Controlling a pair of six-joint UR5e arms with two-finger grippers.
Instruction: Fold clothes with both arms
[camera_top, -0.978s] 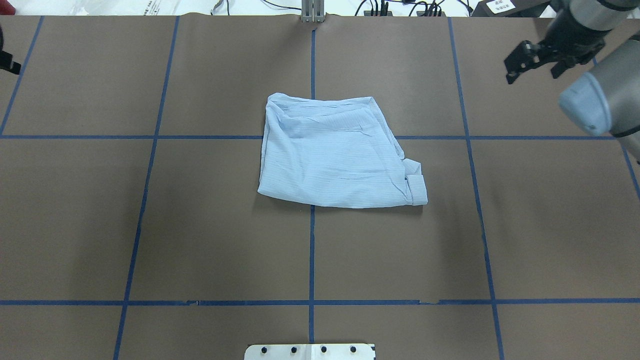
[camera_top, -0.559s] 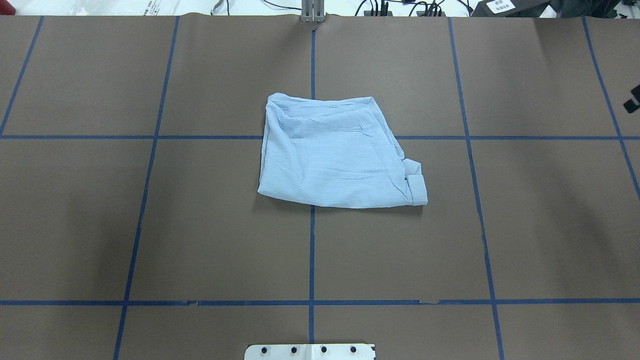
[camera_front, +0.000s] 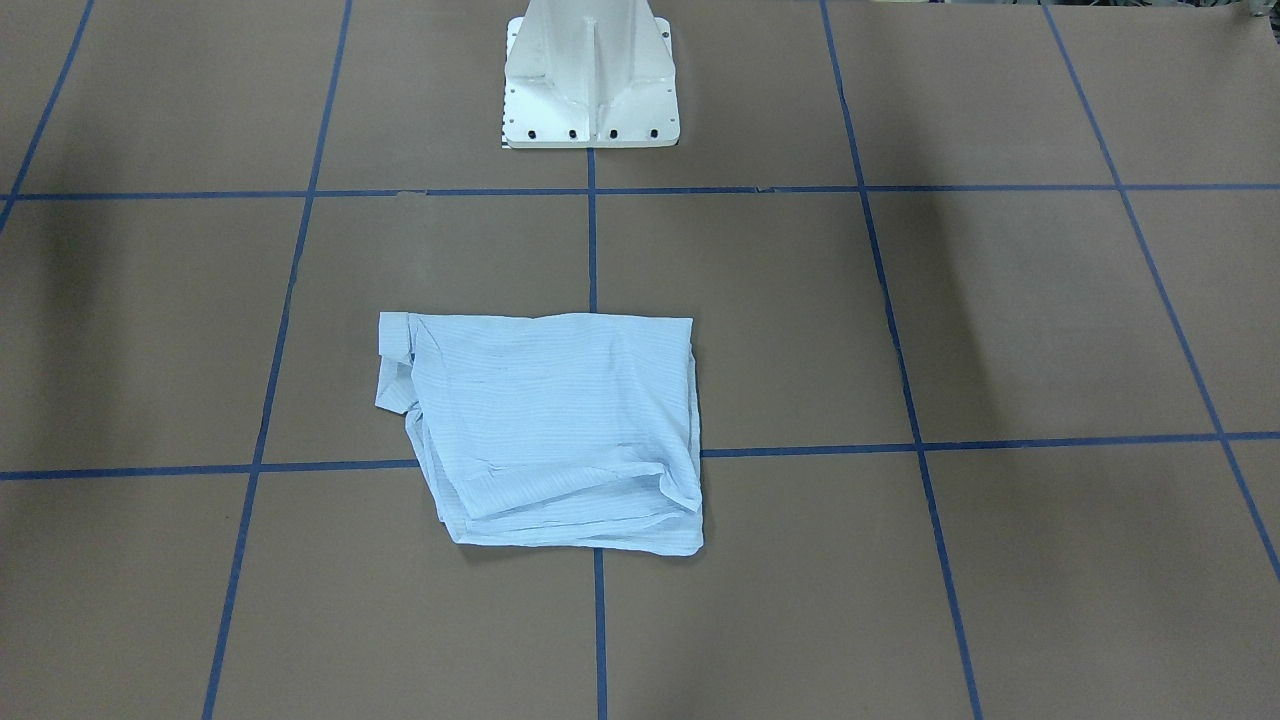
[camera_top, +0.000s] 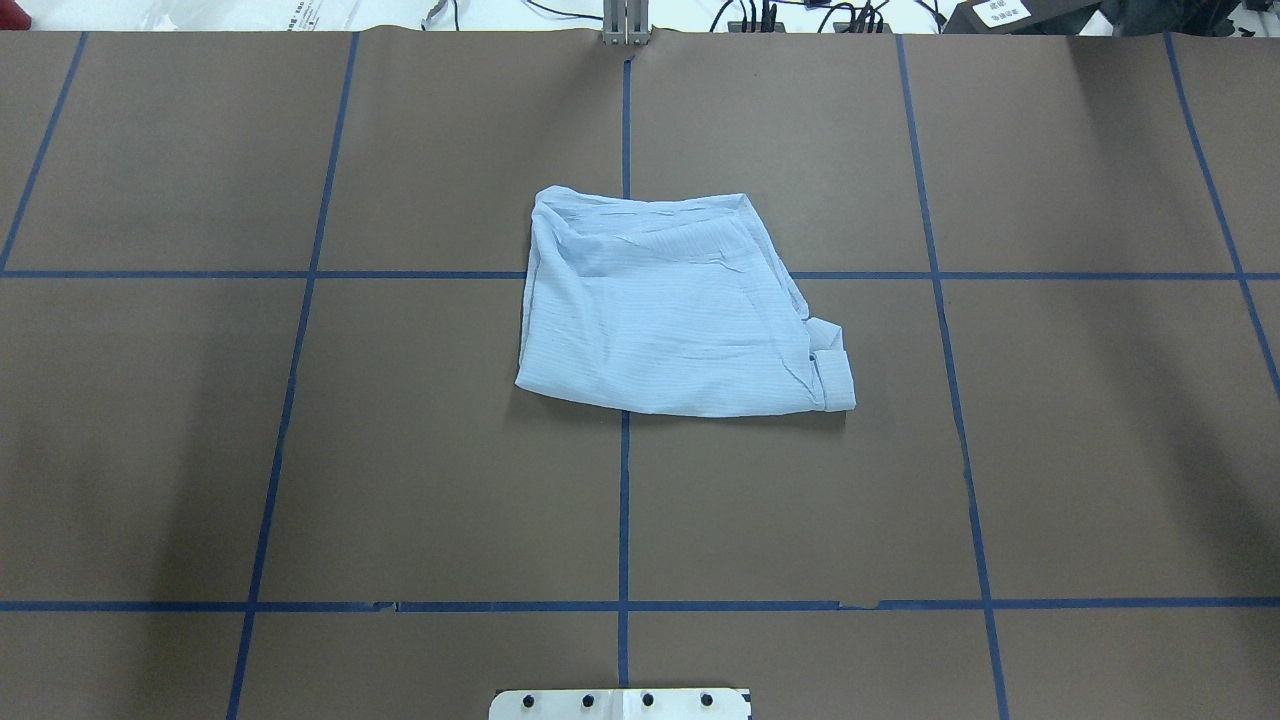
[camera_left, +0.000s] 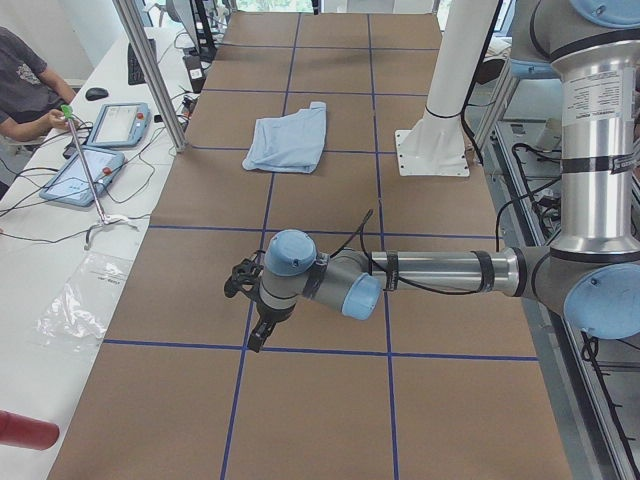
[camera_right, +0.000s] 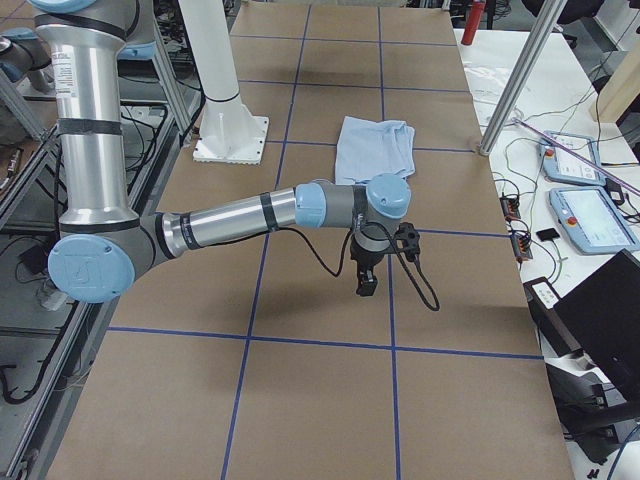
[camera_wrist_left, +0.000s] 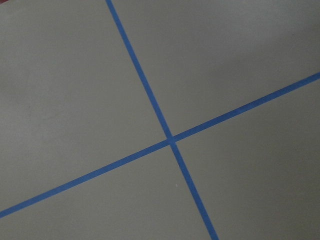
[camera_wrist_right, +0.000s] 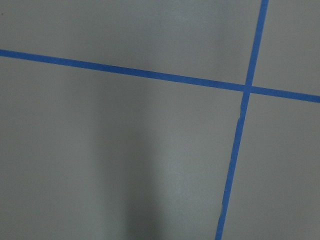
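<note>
The folded shirt (camera_top: 670, 310) lay near the middle of the brown table (camera_top: 1100, 450), on a crossing of blue tape lines, with a cuff (camera_top: 835, 378) poking out at the corner nearest my right side. My left gripper (camera_left: 248, 305) and right gripper (camera_right: 365, 272) hung over bare table, well apart from it. I could not tell whether either was wide or narrow. By my reckoning, a pinch catching only the top layer would drag the thin stack open.
</note>
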